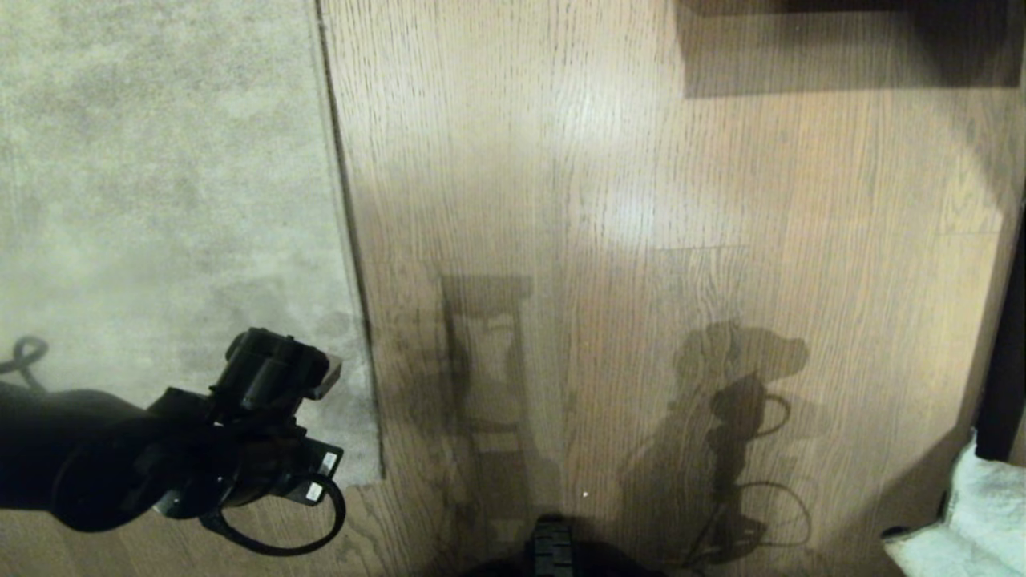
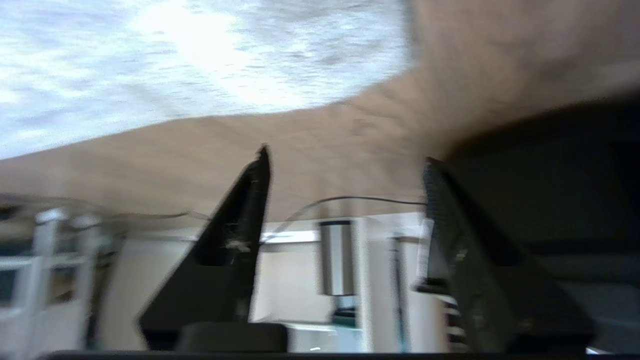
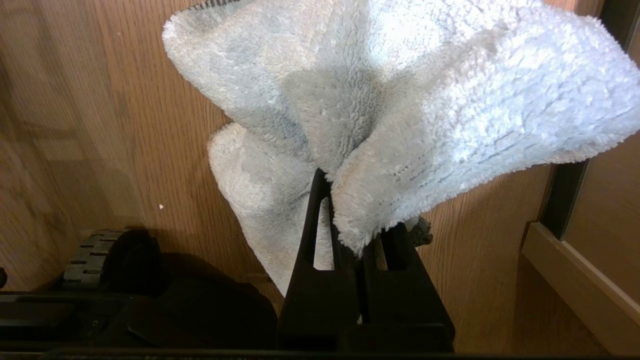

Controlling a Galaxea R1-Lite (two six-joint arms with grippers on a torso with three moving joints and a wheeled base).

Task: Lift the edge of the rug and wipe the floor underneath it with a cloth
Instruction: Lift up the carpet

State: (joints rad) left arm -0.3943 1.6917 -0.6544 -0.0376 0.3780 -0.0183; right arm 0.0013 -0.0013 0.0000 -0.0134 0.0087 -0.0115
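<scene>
The mottled beige-grey rug [image 1: 160, 200] covers the left of the head view. Its rug edge [image 1: 353, 280] lies flat on the floor [image 1: 641, 240] and ends at a near corner [image 1: 375, 477]. My left arm [image 1: 240, 433] hangs over that corner. In the left wrist view my left gripper [image 2: 345, 156] stands open, nothing between its fingers, with the rug [image 2: 175, 60] and floor [image 2: 325, 145] beyond. My right gripper [image 3: 357, 215] is shut on the pale fluffy cloth [image 3: 400, 90], which hangs over the planks. The cloth [image 1: 978, 513] shows at the head view's lower right.
A dark piece of furniture [image 1: 842, 40] throws shadow at the far right, and a dark upright [image 1: 1006, 361] stands by the right border. My base wheel [image 1: 551, 549] sits at the near middle. A wooden frame [image 3: 565, 285] runs close beside the cloth.
</scene>
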